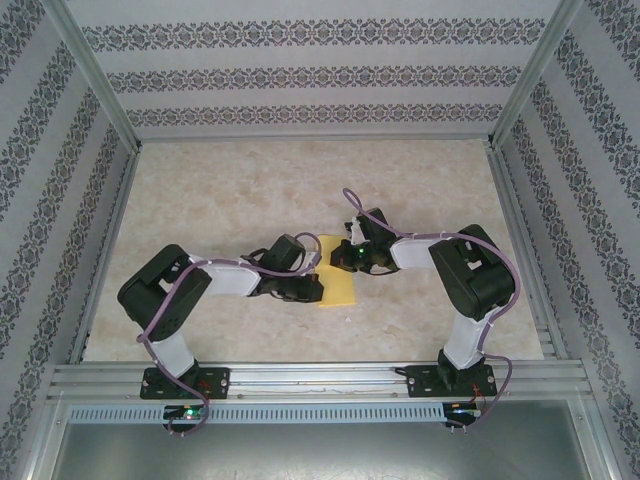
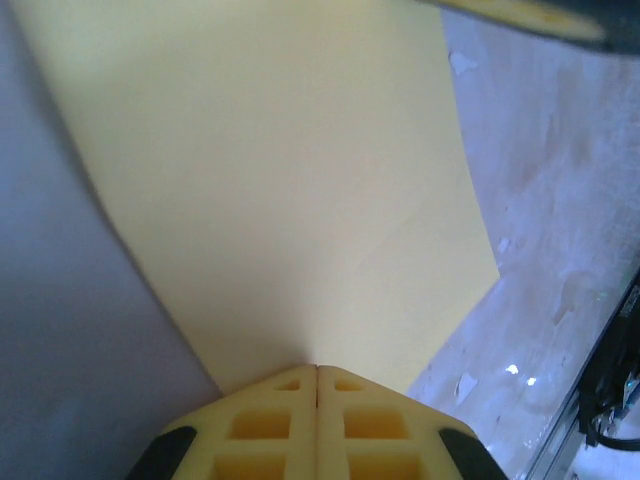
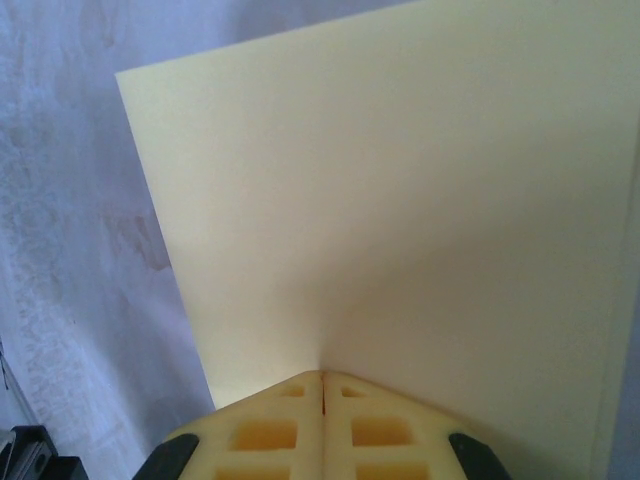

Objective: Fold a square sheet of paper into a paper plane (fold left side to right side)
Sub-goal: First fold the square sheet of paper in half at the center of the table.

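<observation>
The square sheet of paper [image 1: 338, 291] lies on the table between my two arms as a pale yellow upright strip. It spreads wide in the left wrist view [image 2: 290, 190] and in the right wrist view [image 3: 400, 200]. My left gripper [image 1: 316, 272] reaches in from the left, its jaws shut [image 2: 317, 367] with the tips against the sheet's surface. My right gripper [image 1: 347, 258] comes in from the right, its jaws also shut [image 3: 322, 373] with the tips on the paper. No paper shows between either pair of fingers. Part of the sheet is hidden under the grippers.
The table top [image 1: 220, 200] is beige marble-patterned. Aluminium rails run along the front [image 1: 320, 375] and both sides [image 1: 520, 240], with patterned walls behind them. A blurred yellow finger [image 2: 530, 12] crosses the top right corner of the left wrist view.
</observation>
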You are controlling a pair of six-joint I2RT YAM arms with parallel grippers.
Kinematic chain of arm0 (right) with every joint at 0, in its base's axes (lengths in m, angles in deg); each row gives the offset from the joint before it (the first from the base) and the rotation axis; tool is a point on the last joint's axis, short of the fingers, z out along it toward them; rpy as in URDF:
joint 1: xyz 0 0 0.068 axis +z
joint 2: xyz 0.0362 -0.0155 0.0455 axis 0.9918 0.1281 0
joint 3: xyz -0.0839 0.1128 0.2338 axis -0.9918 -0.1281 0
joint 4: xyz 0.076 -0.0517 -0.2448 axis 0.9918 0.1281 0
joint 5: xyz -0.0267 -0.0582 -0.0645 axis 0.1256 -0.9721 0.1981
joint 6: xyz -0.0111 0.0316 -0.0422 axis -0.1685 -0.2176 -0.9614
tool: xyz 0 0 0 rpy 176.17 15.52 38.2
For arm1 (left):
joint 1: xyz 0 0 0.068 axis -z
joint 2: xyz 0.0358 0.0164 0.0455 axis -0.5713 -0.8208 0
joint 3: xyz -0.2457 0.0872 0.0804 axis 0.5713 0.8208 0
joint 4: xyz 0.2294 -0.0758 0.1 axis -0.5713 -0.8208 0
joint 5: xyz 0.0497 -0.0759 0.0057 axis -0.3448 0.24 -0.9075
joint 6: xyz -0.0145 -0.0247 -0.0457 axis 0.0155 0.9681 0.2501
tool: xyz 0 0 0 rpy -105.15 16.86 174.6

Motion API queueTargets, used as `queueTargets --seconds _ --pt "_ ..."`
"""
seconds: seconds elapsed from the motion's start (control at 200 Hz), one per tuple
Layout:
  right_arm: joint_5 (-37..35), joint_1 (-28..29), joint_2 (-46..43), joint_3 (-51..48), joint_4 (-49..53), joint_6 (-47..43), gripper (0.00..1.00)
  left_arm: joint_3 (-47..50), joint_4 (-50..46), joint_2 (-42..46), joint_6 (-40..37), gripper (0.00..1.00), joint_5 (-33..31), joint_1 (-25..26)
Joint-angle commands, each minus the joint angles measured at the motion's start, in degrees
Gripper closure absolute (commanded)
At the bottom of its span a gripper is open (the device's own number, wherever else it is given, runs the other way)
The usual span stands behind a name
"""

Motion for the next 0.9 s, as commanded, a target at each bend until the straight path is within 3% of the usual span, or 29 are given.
queueTargets --seconds 0.0,0.47,0.68,0.894 --pt "-4.44 0.11 2.98 -1.69 4.89 -1.35 1.00 3.24 -4.44 2.05 -1.04 1.00 -0.12 1.66" --pt "-4.20 0.07 2.41 -2.39 4.89 -1.70 1.00 3.70 -7.86 7.78 0.31 1.00 -3.79 5.04" --pt "-3.27 0.17 1.31 -2.92 4.00 -2.15 1.00 1.41 -8.49 13.25 0.99 1.00 -3.16 1.18" --pt "-2.88 0.54 0.70 -2.84 3.94 -2.35 1.00 -4.00 -8.53 6.55 -0.31 1.00 -1.65 -3.83"
